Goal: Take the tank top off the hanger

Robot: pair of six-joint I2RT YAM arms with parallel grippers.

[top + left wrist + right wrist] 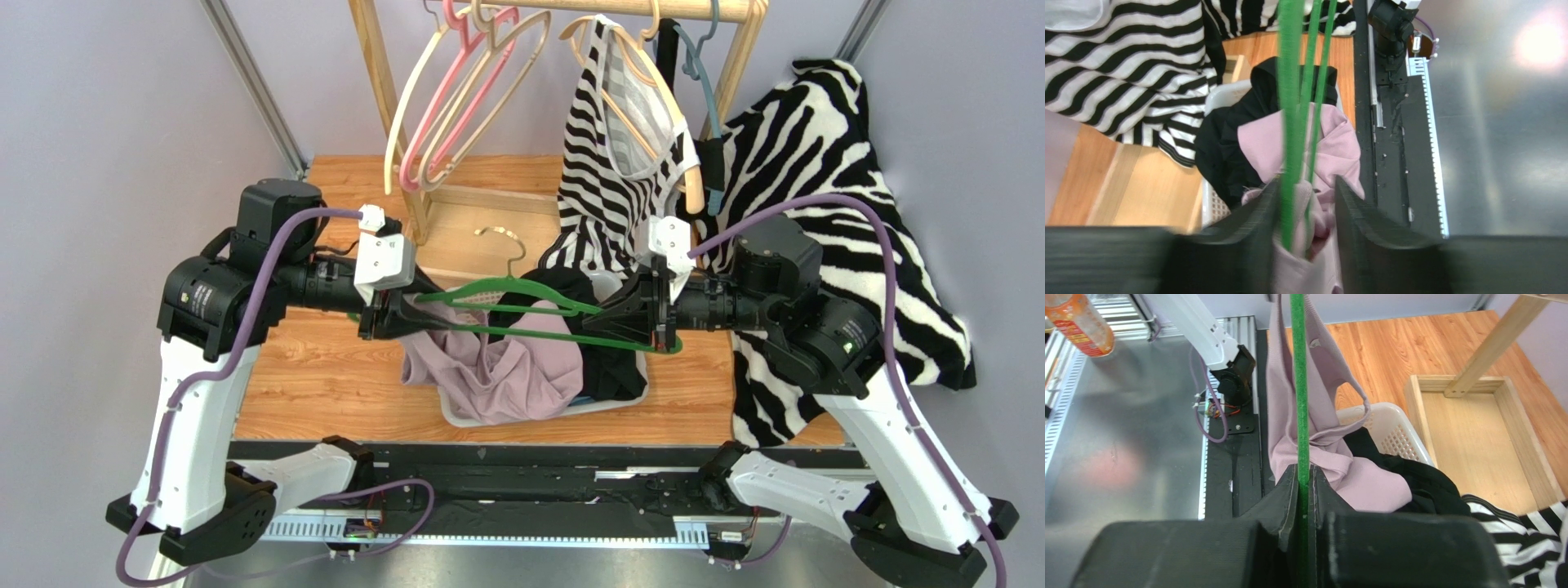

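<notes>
**Removal in progress.** The right hand (1301,478) is pressed together on 1 end of the green hanger (528,294). The left hand (1306,196) stands parted around the other end and some bunched fabric. The mauve tank top (503,368) hangs from the hanger, sagging into the basket (1389,425). Judged left to do: slipping the fabric clear of the hanger.

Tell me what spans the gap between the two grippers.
In the top view, the green hanger bridges the left gripper and right gripper, the pink tank top drooping from it into the white basket below.
</notes>
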